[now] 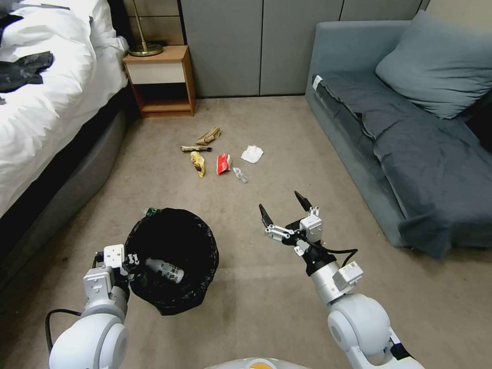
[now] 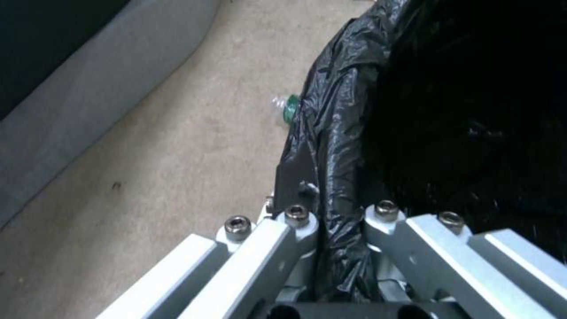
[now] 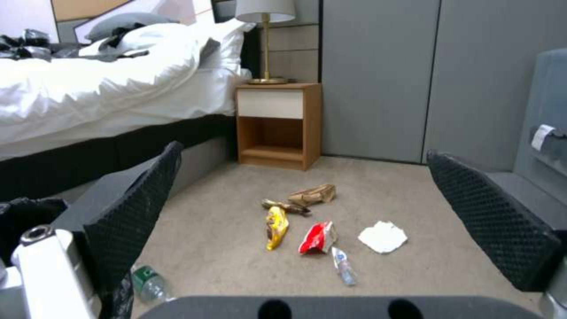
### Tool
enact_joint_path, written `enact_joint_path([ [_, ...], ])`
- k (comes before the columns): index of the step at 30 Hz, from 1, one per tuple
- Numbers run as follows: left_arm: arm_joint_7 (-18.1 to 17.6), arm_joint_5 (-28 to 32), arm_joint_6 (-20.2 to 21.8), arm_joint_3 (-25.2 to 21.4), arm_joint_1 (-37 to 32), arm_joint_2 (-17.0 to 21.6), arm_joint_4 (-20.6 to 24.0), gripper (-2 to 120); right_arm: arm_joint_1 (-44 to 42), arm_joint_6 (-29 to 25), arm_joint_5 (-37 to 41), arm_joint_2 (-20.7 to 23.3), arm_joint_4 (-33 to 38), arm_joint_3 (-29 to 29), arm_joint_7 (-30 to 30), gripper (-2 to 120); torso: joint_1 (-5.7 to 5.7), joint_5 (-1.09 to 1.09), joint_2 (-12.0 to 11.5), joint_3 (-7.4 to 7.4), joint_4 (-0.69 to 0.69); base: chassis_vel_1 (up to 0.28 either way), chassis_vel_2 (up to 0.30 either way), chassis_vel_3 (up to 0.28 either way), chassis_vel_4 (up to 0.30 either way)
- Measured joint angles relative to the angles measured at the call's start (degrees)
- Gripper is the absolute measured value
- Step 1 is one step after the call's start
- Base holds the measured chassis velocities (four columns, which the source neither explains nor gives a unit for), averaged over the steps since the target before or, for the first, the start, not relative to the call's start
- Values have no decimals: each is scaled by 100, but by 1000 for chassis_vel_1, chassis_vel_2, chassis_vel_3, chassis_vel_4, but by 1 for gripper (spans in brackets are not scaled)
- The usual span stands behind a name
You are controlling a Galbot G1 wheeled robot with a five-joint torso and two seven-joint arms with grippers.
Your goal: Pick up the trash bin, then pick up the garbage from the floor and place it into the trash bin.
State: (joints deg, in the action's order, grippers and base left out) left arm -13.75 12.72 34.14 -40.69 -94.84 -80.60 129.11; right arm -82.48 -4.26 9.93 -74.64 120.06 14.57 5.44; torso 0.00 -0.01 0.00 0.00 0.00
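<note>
With my left gripper (image 1: 134, 260) clamped on the trash bin (image 1: 171, 259) lower left and my right gripper (image 1: 284, 209) spread empty at centre, I feared the thin liner slipping.

left gripper (image 2: 339, 212) jaws clamp trash bin (image 2: 343, 133) rim | bottle (image 2: 286, 108) beside bin | floor (image 2: 177, 146)

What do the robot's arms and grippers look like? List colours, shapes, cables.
Both arms: rounded glossy white shells, silver-grey cylindrical wrists, black cables. The right gripper has silvery linkages and tapered black fingers with dimpled pads. The left gripper shows white-silver link bars with hex bolts.
</note>
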Motion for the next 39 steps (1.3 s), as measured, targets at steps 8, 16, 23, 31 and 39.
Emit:
enact_joint_path([
  [8,0,3,0,3,19,2,-32,1,3,4,0,-4,-25,-9,1,100,0,0,0,0,0,-111,112,106,-110],
  [16,3,5,0,6,23,4,-37,1,3,5,1,-9,-29,-8,19,100,0,1,0,0,0,-134,122,137,-131],
  [23,2,4,0,10,20,-2,-38,1,-6,7,0,-13,-29,-7,26,100,0,1,0,0,0,-143,145,144,-145],
  [31,3,3,-1,3,11,-4,-20,1,-17,7,0,-6,-17,4,46,100,0,1,0,0,0,-156,155,146,-156],
  [39,4,2,-4,-6,8,0,-6,1,-24,6,-2,3,-13,1,58,100,0,0,0,0,-1,-150,148,144,-150],
])
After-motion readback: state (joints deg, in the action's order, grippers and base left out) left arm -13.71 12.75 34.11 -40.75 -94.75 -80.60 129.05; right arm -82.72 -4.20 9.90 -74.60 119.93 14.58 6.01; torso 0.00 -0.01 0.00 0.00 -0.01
